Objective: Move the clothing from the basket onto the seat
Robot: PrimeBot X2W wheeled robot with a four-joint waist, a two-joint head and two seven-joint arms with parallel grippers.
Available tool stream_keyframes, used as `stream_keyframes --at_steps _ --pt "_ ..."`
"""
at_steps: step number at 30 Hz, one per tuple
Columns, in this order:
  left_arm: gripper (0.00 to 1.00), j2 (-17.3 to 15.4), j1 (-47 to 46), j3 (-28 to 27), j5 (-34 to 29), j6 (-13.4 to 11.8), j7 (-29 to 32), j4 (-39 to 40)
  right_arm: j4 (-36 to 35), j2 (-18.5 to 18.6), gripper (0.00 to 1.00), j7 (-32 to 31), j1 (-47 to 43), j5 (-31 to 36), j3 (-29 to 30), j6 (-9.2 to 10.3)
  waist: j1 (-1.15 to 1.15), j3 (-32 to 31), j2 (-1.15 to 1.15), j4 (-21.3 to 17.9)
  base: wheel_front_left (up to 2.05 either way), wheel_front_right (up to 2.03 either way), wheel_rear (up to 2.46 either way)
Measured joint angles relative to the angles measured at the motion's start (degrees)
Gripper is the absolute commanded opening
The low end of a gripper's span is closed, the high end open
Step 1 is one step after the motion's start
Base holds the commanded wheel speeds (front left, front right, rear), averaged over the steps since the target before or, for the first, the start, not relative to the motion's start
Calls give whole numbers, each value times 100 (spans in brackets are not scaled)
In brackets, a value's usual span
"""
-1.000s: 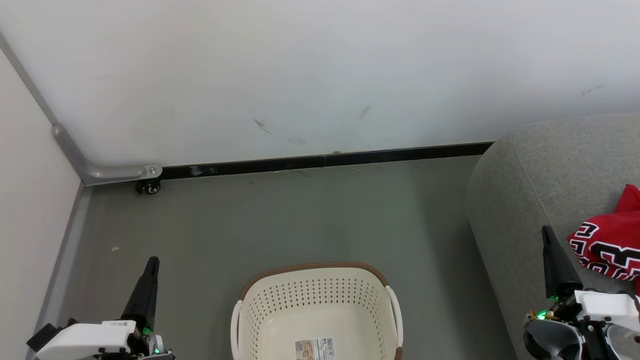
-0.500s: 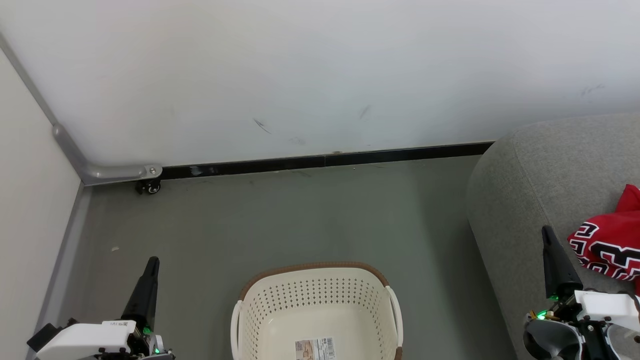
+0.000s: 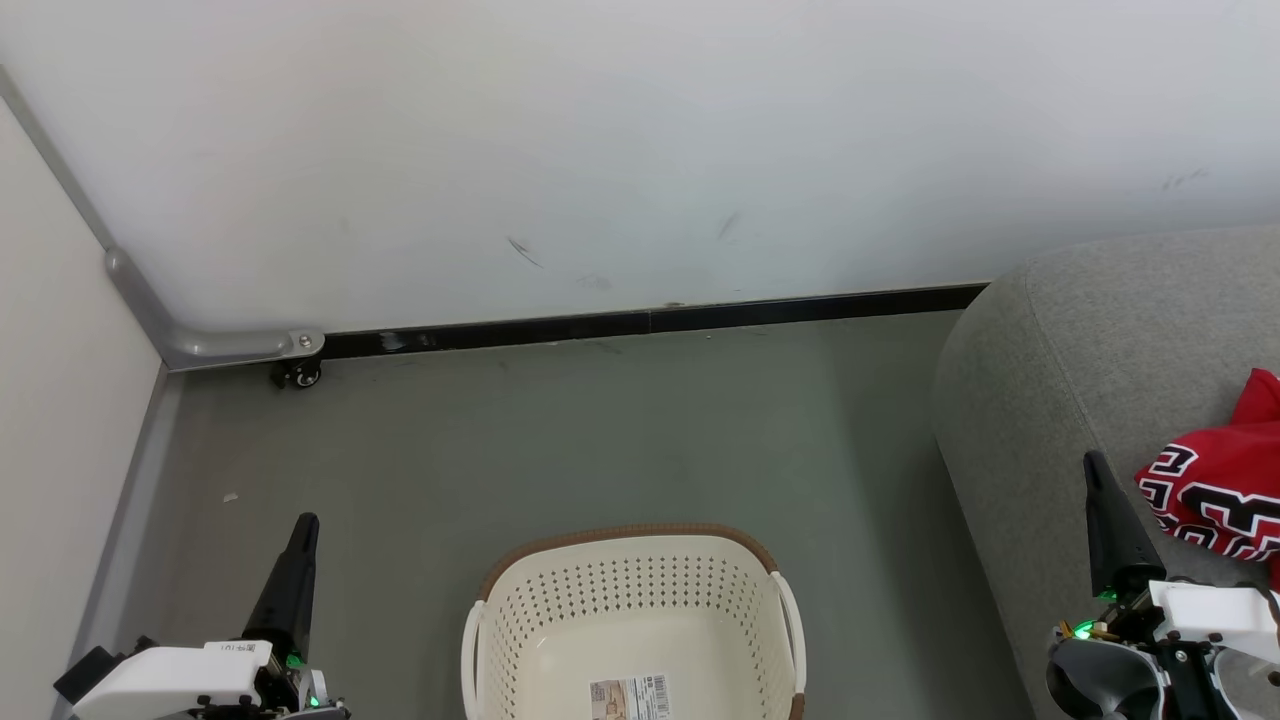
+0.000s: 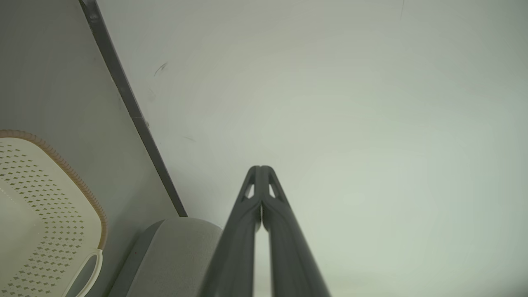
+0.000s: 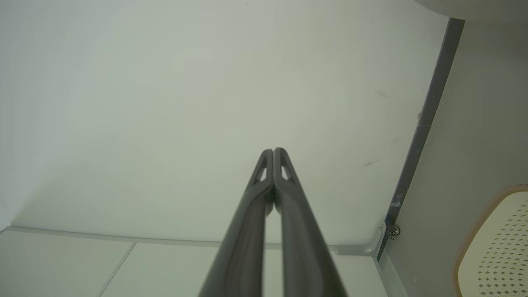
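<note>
Found the basket point(image 3: 620, 585) nearest, at the bottom middle of the head view, standing on the floor point(image 3: 600, 440). Noted cream-white plastic, walls pierced with rows of small holes, a brown rim, pale handle loops at both sides and a barcode label point(image 3: 630, 697) on its bare inside bottom. Placed it between the two arms, apart from both.

Saw the left end effector point(image 3: 306, 525) at lower left, dark fingers pressed together into a single point, pinching nothing, aimed up over the floor. Confirmed the same in the left wrist view, with the tips meeting. Saw the right end effector point(image 3: 1095, 465) at lower right, likewise pressed together and holding nothing, showing against the grey fabric of the seat point(image 3: 1060, 380).

Noted the seat as a large grey sofa with a rounded, padded corner, well to the right of the basket. Found the clothing point(image 3: 1215, 490) lying on top of it at the right edge of the view: crumpled red fabric with bold black-and-white lettering, partly cut off by the frame. Could not tell one garment from two. Put it just right of the right end effector's tip, near but apart, and well away from the left end effector and the basket.

Farther off, made out a black baseboard point(image 3: 650, 322), a small caster point(image 3: 297, 375) by the left corner, and the white wall point(image 3: 640, 150) with faint scuffs.
</note>
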State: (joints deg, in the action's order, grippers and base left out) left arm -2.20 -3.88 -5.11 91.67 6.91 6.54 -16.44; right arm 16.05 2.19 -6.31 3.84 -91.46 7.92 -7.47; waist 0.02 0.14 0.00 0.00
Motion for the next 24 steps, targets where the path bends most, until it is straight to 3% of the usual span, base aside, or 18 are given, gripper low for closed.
stream_keyframes --at_steps 24 --pt "0 0 0 1 0 0 -1 16 -1 0 0 0 0 0 -1 0 0 1 0 0 0 0 0"
